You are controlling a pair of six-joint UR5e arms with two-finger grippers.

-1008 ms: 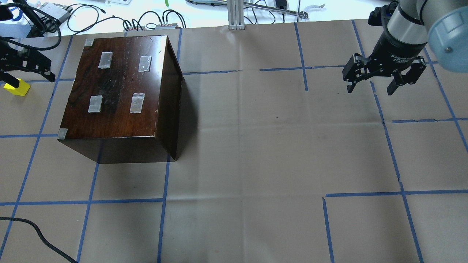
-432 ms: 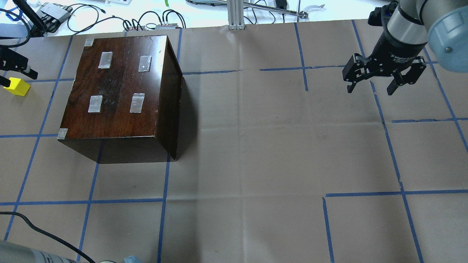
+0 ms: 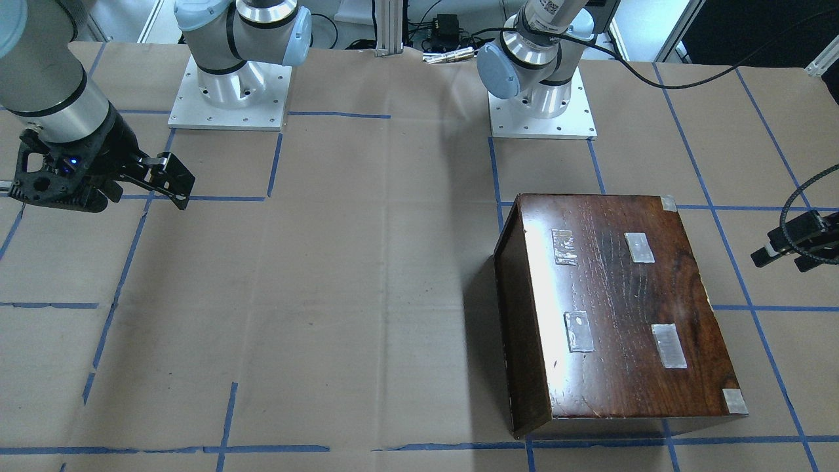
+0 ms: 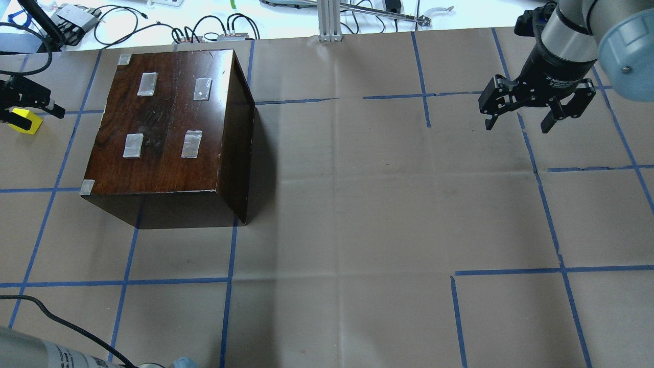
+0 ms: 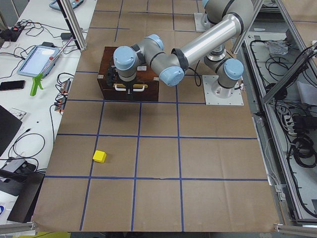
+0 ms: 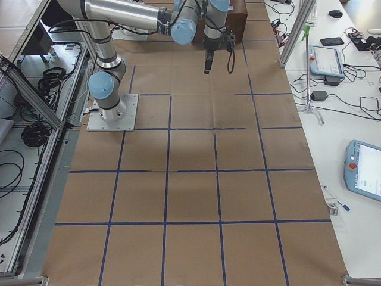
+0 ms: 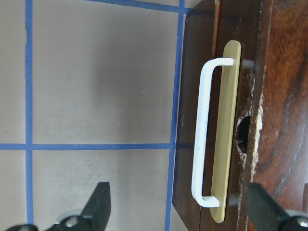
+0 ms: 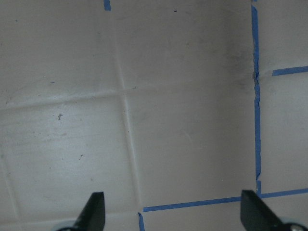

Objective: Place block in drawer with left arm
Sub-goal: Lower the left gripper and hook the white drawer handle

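Note:
The yellow block (image 5: 99,156) lies on the paper-covered table, apart from the box; it also shows at the left edge of the overhead view (image 4: 23,123). The glossy dark-brown box (image 4: 168,128) has its drawer (image 7: 226,134) shut, with a white handle (image 7: 201,134) and a half-round notch on its front. My left gripper (image 7: 178,188) is open and empty, hovering in front of the drawer front with the handle between its fingers' line. It also shows at the overhead view's left edge (image 4: 30,105). My right gripper (image 4: 536,115) is open and empty, far right.
Blue tape lines grid the brown paper on the table (image 4: 357,204). Cables and small devices (image 4: 214,30) lie beyond the far edge. The left arm's black cable (image 4: 61,322) trails over the near left corner. A metal post (image 4: 329,20) stands at the back.
My left gripper shifted slightly at the overhead view's left edge, and the left arm's link came into view at the bottom left. The block, box and right arm have not moved.

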